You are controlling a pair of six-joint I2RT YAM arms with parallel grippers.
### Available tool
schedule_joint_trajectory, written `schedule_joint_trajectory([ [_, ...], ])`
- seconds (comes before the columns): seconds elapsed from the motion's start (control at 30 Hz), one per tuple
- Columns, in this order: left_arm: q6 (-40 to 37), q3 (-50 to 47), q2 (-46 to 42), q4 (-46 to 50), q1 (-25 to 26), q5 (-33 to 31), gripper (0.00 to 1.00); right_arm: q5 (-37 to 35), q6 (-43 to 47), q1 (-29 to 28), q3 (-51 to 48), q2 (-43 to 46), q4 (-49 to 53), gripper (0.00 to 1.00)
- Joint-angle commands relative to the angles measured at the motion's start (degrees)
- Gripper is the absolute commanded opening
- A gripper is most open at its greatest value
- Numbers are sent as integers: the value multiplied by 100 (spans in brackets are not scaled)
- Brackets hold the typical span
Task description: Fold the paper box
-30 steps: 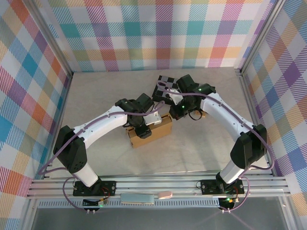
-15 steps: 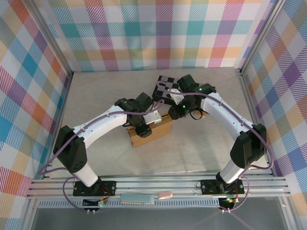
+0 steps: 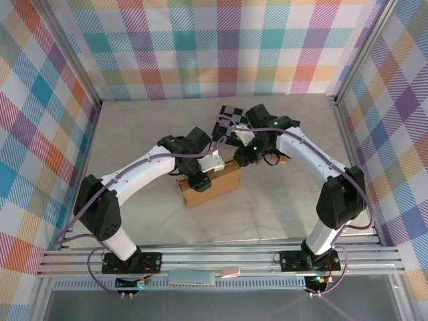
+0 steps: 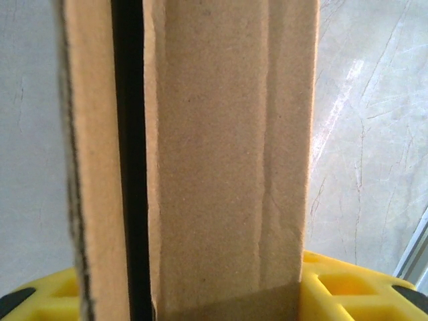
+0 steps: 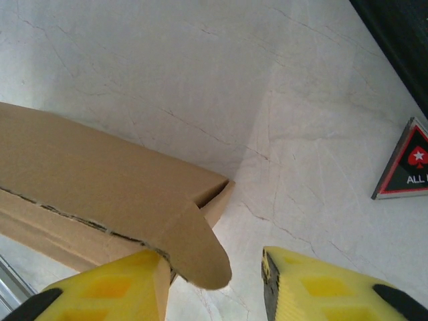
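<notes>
while the left end effector [image 3: 199, 178] hangs low over it, the slim rectangular brown cardboard paper box [image 3: 219, 188] lies near the middle of the pale marbled bench [image 3: 134, 140], skewed a little to the bench edges.

left wrist view: the paper box [image 4: 227, 167] fills the gap between the 2 yellow fingers [image 4: 351, 287]. left end effector is clenched on the paper box. a dark slit [image 4: 130, 160] runs between 2 cardboard layers.

right end effector [image 3: 242, 159] is at the box's far right corner. right wrist view: its 2 yellow fingers [image 5: 110, 291] stand apart with bare bench between them, so it is released. a rounded cardboard tab [image 5: 200, 257] juts from the box end and touches 1 finger.

a black-and-grey checkered board [image 3: 231, 120] lies just beyond the box. a black triangular card with a red edge [image 5: 404, 164] lies on the bench nearby.
</notes>
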State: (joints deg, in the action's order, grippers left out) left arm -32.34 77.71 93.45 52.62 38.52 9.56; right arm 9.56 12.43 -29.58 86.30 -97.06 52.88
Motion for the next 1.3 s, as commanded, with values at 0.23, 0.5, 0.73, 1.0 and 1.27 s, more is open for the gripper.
schedule_joint_trajectory([
  [0.23, -54, 306, 134, 148, -92, 92, 52, 336, 68, 14, 192, -47, -50, 17],
  [0.5, 12, 379, 173, 117, -99, 13, 53, 249, -32, 1, 253, -85, -24, 3],
  [0.73, 105, 461, 209, 90, -108, -68, 54, 270, -194, -47, 555, -124, 304, 0],
  [1.0, 141, 499, 259, 73, -110, -113, 52, 407, -517, -85, 786, -265, 802, 0],
  [1.27, 184, 574, 322, 95, -110, -108, 52, 424, -950, -102, 1002, -402, 1234, 0],
])
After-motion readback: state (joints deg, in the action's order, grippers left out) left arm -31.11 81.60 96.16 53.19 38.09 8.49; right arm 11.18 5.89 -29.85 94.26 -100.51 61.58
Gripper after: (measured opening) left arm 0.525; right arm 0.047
